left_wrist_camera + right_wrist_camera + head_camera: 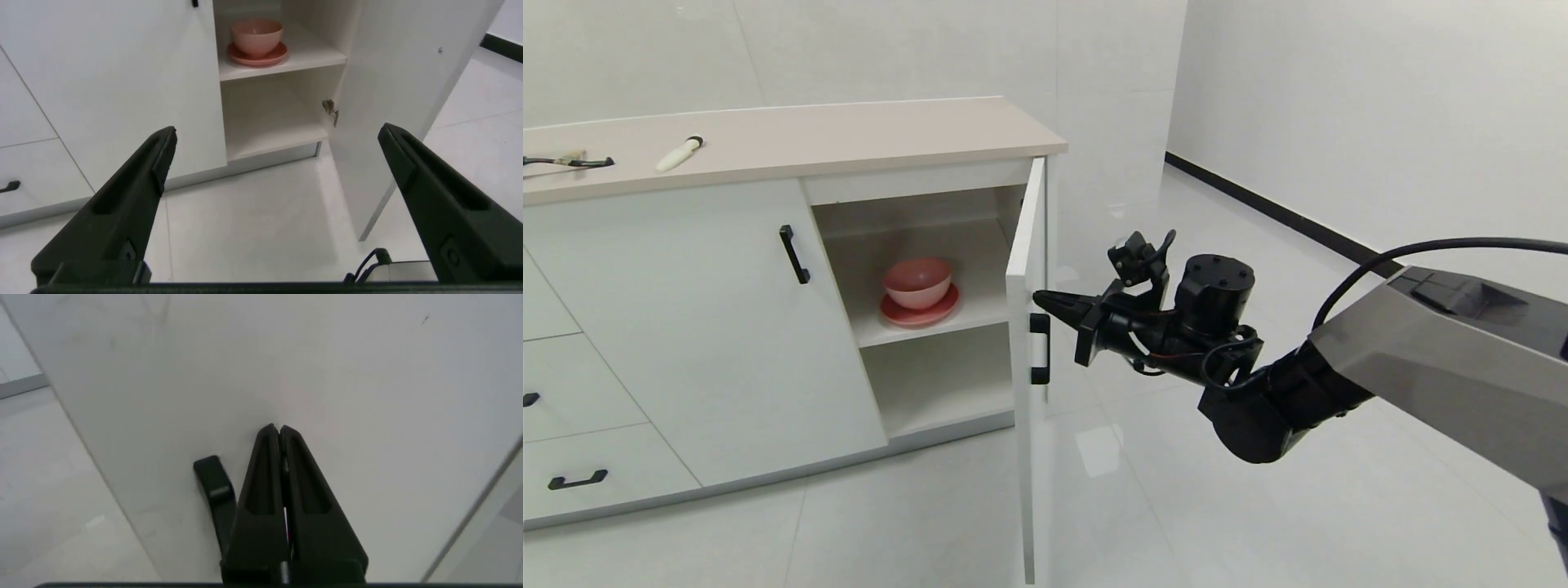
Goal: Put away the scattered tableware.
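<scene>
A pink bowl sits on a pink plate on the upper shelf of the open cabinet; the same bowl and plate appear in the left wrist view. My right gripper is shut with nothing in it, its tips against the outer face of the open cabinet door, just above the black door handle. In the right wrist view the shut gripper meets the white door beside the handle. My left gripper is open, hanging over the floor in front of the cabinet.
A white-handled utensil and a dark-handled tool lie on the beige countertop. The left cabinet door is closed, with drawers further left. The lower shelf holds nothing. White tiled floor spreads to the right.
</scene>
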